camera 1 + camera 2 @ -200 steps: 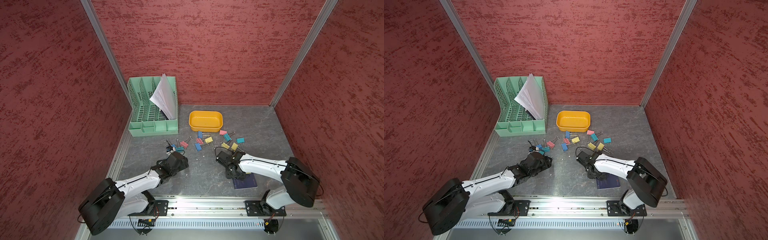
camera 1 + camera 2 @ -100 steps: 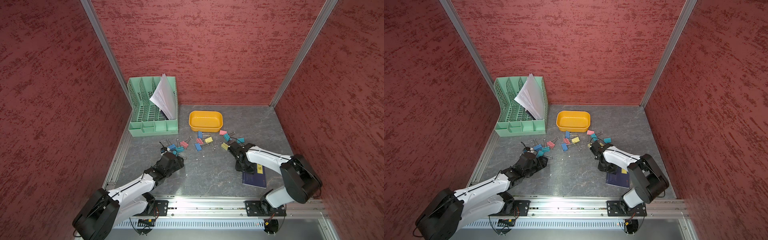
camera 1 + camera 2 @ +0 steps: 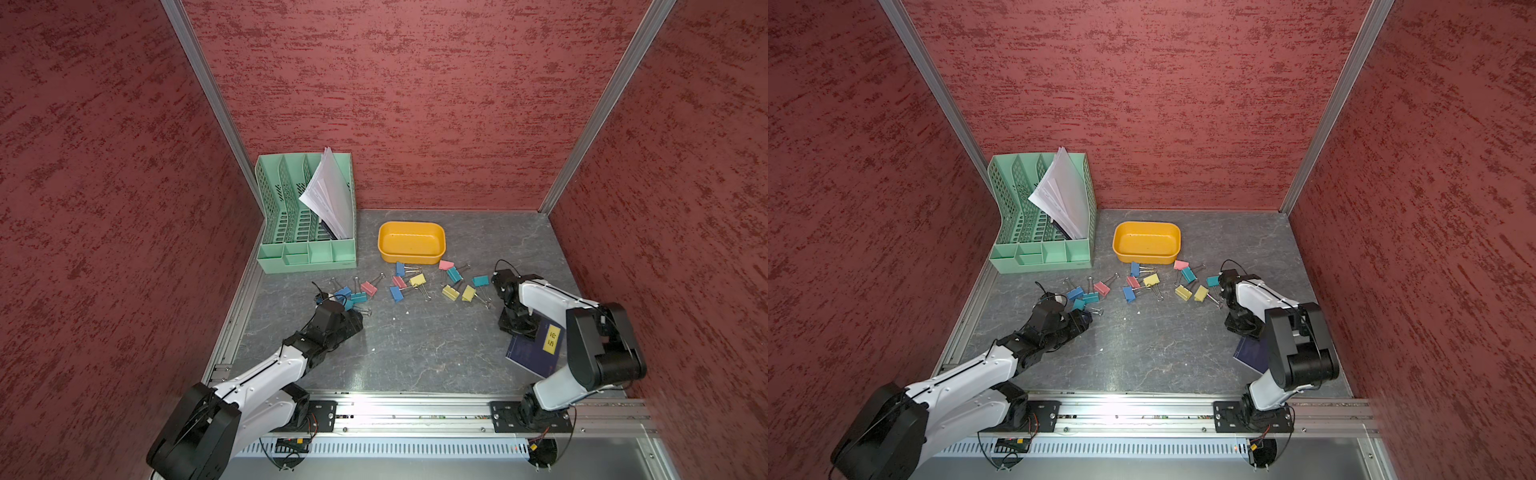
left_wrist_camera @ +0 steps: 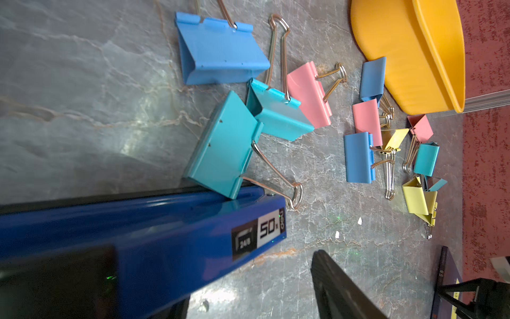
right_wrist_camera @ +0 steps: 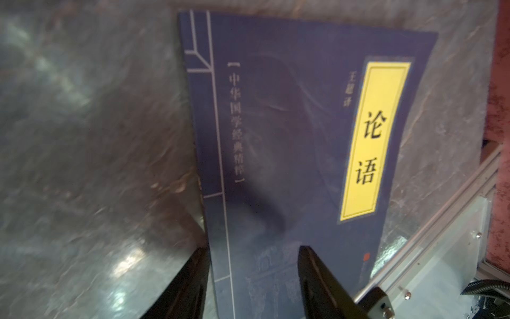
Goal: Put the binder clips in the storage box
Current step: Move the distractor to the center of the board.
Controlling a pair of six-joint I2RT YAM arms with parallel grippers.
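Red walls (image 3: 415,104) enclose a grey tabletop (image 3: 415,353) strewn with binder clips (image 3: 417,279)

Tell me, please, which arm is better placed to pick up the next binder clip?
Probably left: the left pincer faces the teal binder clip just ahead, though the stapler lies between its jaws. The right pincer hangs open over the book, away from the binder clips.

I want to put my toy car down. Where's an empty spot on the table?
Bare table between the binder clips and the front rail; also right of the storage box. Crowded: the clip row, the stapler, the book.
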